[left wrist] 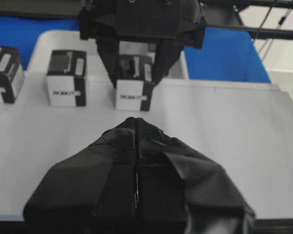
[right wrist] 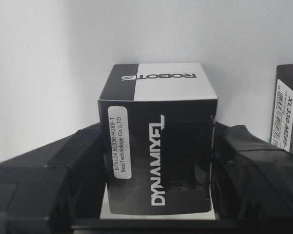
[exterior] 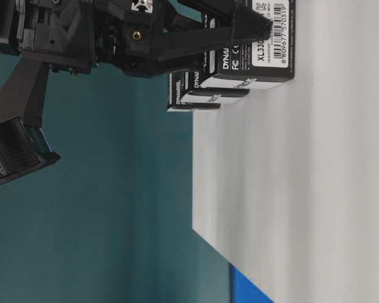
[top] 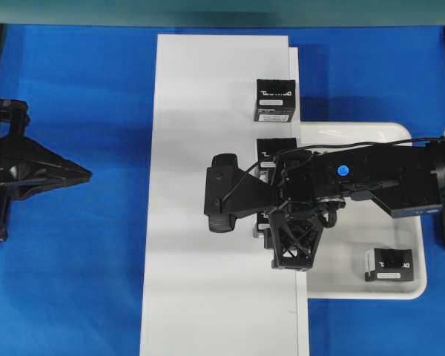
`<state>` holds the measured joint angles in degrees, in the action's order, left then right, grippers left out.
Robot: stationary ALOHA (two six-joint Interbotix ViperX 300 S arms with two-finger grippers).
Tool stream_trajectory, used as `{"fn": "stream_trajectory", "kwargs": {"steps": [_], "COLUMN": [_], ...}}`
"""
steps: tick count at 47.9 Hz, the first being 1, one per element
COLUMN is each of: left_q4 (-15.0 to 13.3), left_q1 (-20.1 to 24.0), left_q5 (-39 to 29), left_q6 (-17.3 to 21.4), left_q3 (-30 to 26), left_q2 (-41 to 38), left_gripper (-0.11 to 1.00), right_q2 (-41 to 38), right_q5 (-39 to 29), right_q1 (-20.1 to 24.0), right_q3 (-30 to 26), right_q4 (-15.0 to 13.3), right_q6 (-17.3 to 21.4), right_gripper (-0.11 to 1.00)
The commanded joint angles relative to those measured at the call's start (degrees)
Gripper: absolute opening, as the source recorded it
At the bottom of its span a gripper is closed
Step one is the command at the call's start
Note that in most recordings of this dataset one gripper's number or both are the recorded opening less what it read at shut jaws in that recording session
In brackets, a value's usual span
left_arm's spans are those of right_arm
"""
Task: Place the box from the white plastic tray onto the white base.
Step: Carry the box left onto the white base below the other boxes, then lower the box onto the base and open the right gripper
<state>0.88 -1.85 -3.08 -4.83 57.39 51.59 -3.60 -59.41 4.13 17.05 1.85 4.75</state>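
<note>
Our right gripper (right wrist: pixel 156 204) clasps the box (right wrist: pixel 158 141), which sits on the white base (top: pixel 200 222) third in a row of like cartons, while our left gripper (left wrist: pixel 136 126) waits clenched and empty. We judge that a skewed release could tip it against its near neighbour. Blue table (top: pixel 74 259), teal wall behind; one carton remains in the white plastic tray (top: pixel 356 245).

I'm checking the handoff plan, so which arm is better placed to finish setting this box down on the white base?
The right. Its gripper has its jaws on either side of the box, over the white base beside two already placed. The left gripper, jaws shut, sits off the board.
</note>
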Motion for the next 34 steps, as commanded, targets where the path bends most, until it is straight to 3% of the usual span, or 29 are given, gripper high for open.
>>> {"fn": "stream_trajectory", "kwargs": {"steps": [1, 7, 14, 16, 34], "left_q4": [0.00, 0.09, 0.09, 0.09, 0.00], "left_q1": [0.09, 0.09, 0.09, 0.09, 0.09], "left_q5": [0.26, 0.26, 0.26, 0.26, 0.26], "left_q6": [0.00, 0.00, 0.00, 0.00, 0.00], "left_q3": [-0.88, -0.88, -0.88, -0.88, -0.88], "left_q2": [-0.26, -0.18, -0.18, -0.26, -0.18], "left_gripper": [-0.07, -0.07, -0.07, -0.07, -0.07], "right_q2": [-0.62, -0.62, -0.62, -0.62, -0.44], "right_q5": [0.00, -0.18, 0.00, 0.09, 0.35], "right_q1": [0.35, 0.35, 0.70, 0.79, 0.88], "right_q3": [0.26, 0.18, 0.26, 0.26, 0.26], "right_q4": [0.26, 0.18, -0.26, -0.53, -1.23], "right_q6": [0.09, 0.18, -0.18, 0.09, 0.26], "right_gripper": [0.58, 0.61, 0.94, 0.98, 0.98]}}
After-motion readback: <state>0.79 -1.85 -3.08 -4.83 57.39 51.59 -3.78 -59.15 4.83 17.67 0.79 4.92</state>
